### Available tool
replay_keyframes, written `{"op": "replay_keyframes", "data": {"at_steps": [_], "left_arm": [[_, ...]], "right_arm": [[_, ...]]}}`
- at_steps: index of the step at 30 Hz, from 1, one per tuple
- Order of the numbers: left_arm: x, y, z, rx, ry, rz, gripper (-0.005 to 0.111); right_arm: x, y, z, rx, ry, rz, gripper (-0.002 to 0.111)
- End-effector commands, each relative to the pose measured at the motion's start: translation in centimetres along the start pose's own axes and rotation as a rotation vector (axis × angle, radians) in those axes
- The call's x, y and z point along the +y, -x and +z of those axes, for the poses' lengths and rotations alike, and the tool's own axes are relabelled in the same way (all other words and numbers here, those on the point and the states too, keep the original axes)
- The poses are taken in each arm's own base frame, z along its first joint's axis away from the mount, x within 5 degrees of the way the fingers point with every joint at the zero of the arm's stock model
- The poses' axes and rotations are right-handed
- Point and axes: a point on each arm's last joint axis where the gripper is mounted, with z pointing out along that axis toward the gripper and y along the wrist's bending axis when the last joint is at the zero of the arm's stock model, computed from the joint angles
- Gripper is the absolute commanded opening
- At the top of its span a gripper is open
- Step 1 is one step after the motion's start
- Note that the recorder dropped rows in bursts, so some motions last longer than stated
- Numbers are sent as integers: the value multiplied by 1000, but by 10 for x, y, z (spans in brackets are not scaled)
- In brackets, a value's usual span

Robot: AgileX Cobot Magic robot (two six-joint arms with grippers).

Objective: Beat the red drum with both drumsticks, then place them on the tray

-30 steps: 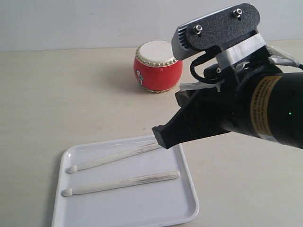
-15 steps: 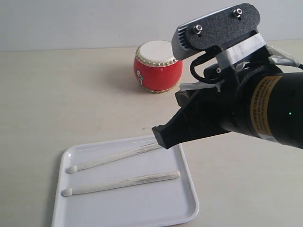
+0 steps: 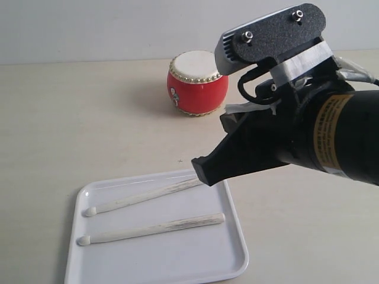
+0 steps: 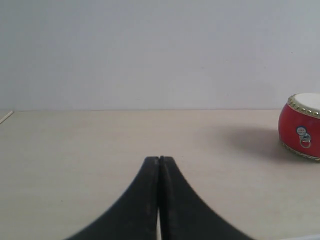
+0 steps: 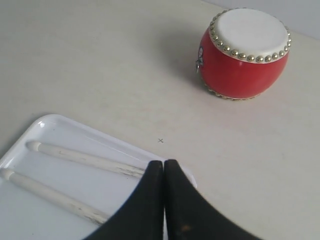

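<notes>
Lying side by side on the tray (image 3: 235, 248), both drumsticks are resting nearest the exterior camera, free of either gripper. The near stick (image 3: 151, 229) is lying flat across the tray's middle, its rounded tip pointing to the left of that view. The far stick (image 3: 139, 197) is lying just behind it, apart from it and nearly parallel, with its butt end passing out of sight behind the right gripper (image 3: 202, 169). The tray is sitting flat on the table (image 3: 89, 124).

The right gripper is hanging above the tray's far right corner, jaws pressed together and holding nothing. The right wrist view is showing the two black jaws meeting in a tight seam in front of the far stick's butt end.

The left gripper (image 4: 159, 161) is appearing only in the left wrist view, its jaws likewise pressed against each other and empty, hovering over bare table.

The drum (image 3: 197, 83) is standing upright on the table beyond the tray, well apart from it and from both grippers, with its cream skin facing up and its ring handle showing on the left front. A pale wall (image 3: 89, 29) is closing off the scene behind it.
</notes>
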Motion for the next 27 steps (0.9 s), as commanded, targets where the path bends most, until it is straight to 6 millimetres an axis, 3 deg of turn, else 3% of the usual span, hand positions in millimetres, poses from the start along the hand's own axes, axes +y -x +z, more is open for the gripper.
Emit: {"op": "replay_keyframes", "data": {"at_steps": [1,4,7,10,13,20,23,27], "left_arm": [[0,1,-1,-10,0,2,0],[0,1,-1,-10,0,2,0],[0,1,-1,-10,0,2,0],[0,1,-1,-10,0,2,0],[0,1,-1,-10,0,2,0],[0,1,-1,-10,0,2,0],[0,1,-1,-10,0,2,0],[0,1,-1,-8,0,4,0]], "right_arm": [[-17,8,-14,-52,-34,-2,0],[-44,10,-40,-136,-65,115,0],[-74,0,-64,-245,-108,212,0],[-102,-32,-88,-317,-225,315,0],[-118,-69,-109,-396,-351,398,0],[-126,-126,-126,-529,-584,474,0],[-123,-136,-128,-591,-599,487,0],[-116,-134,-126,-671,-528,425,0]]}}
